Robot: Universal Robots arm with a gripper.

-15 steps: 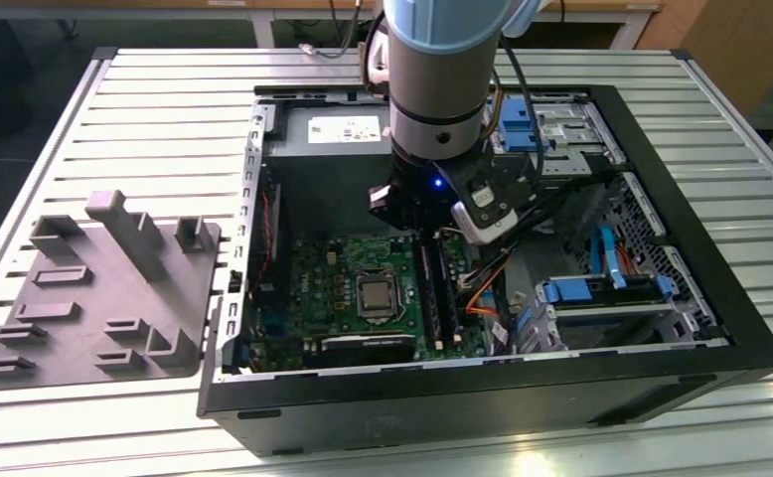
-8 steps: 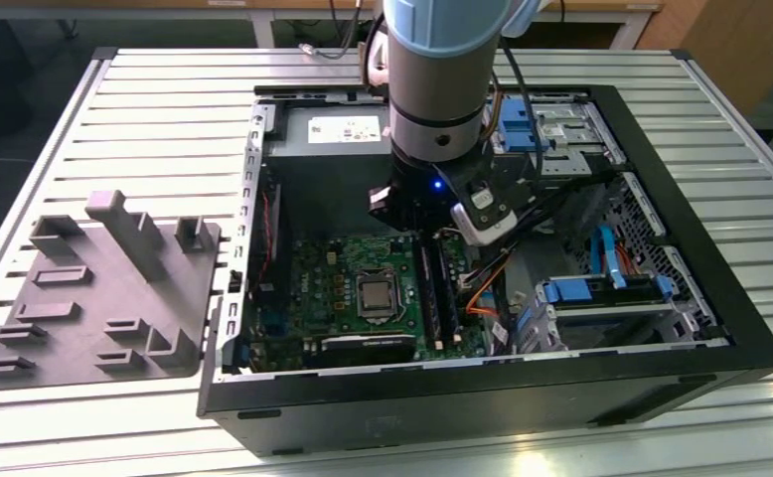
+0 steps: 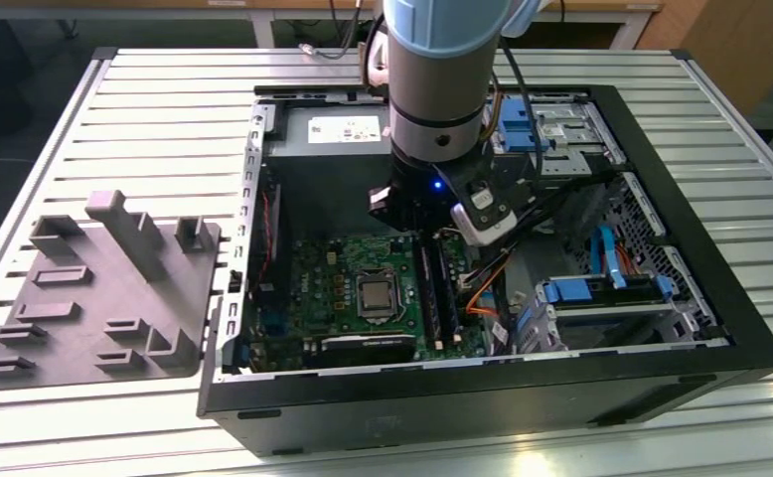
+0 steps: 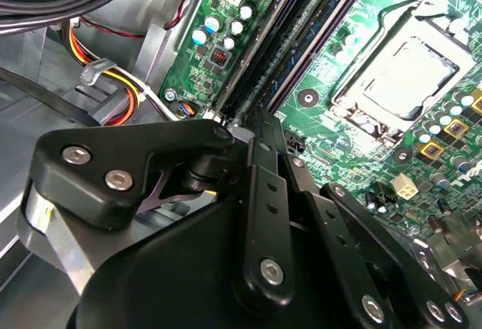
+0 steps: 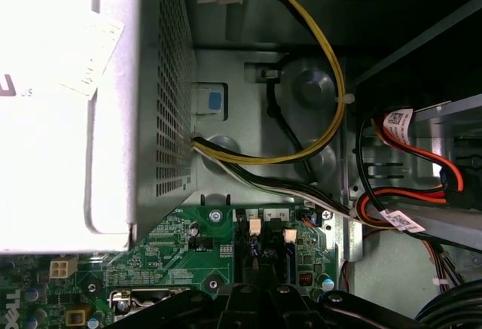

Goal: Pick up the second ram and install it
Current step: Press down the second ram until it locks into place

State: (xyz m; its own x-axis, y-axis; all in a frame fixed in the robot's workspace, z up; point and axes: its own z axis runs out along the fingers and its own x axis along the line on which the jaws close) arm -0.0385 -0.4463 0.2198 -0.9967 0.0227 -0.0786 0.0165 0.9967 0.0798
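Here you see one gripper (image 3: 429,227) lowered over the one green motherboard (image 3: 347,288) inside the one open computer case (image 3: 704,328); its jaws are shut on nothing. One second ram (image 3: 437,293) sits in the slots beneath it. One grey tray (image 3: 101,298) lies outside.

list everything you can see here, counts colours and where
pc case: 1, black, open on the slatted table
table: 1, grey
motherboard: 1, green, on the case floor
cpu socket: 1, silver, mid-board
ram: dark sticks in the slots below the gripper; count unclear
power supply: 1, silver, at the case's far wall
drive clips: several, blue, exterior view's right
tray: 1, grey, exterior view's left of the case
arm: 1, grey and blue, reaching into the case
gripper: 1, black, over the ram slots
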